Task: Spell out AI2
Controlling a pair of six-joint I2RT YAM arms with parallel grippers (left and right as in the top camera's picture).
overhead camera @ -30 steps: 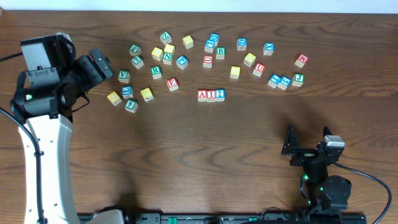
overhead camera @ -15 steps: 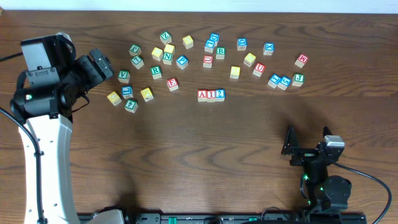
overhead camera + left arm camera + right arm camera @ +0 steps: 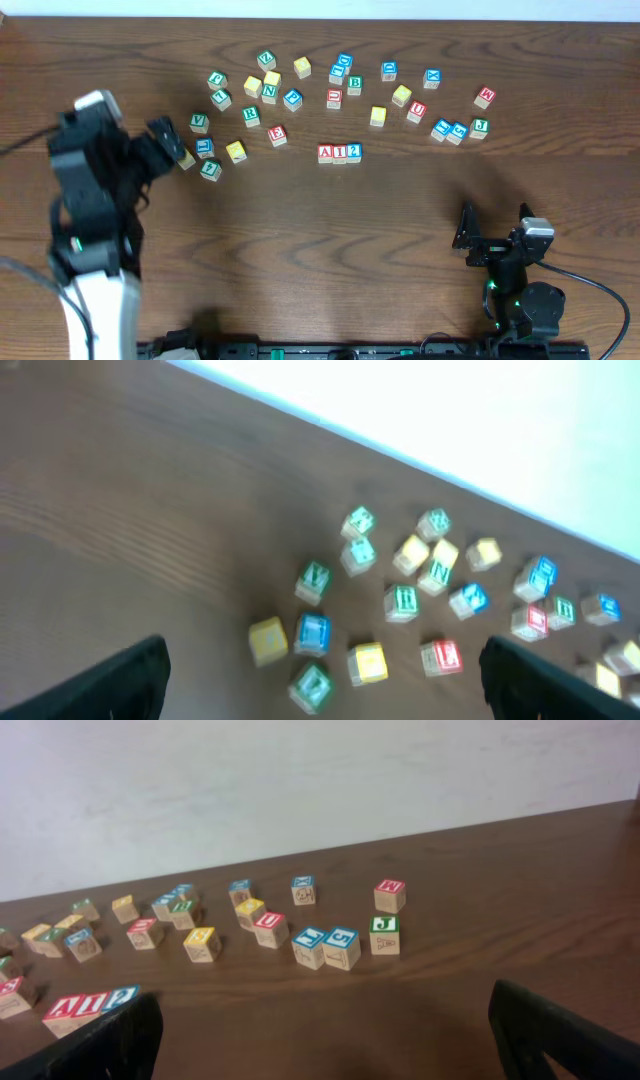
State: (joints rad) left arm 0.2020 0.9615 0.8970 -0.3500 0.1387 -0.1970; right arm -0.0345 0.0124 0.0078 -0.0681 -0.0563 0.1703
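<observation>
Three blocks stand touching in a row in the middle of the table: a red A [image 3: 326,153], a red 1 [image 3: 340,153] and a blue 2 [image 3: 354,151]. The row also shows at the lower left of the right wrist view [image 3: 90,1005]. My left gripper [image 3: 172,145] is open and empty at the left, just short of the loose blocks there; its view is blurred [image 3: 325,690]. My right gripper [image 3: 495,222] is open and empty near the front right, well short of the row [image 3: 325,1050].
Several loose letter blocks lie scattered across the far half of the table. A cluster with a yellow block [image 3: 267,640], a blue block [image 3: 313,632] and a green block [image 3: 312,682] lies right before my left gripper. A red block [image 3: 485,97] lies at the far right.
My left arm has swung back toward the front edge and its gripper has shifted slightly nearer. The right arm and the blocks have not moved.
</observation>
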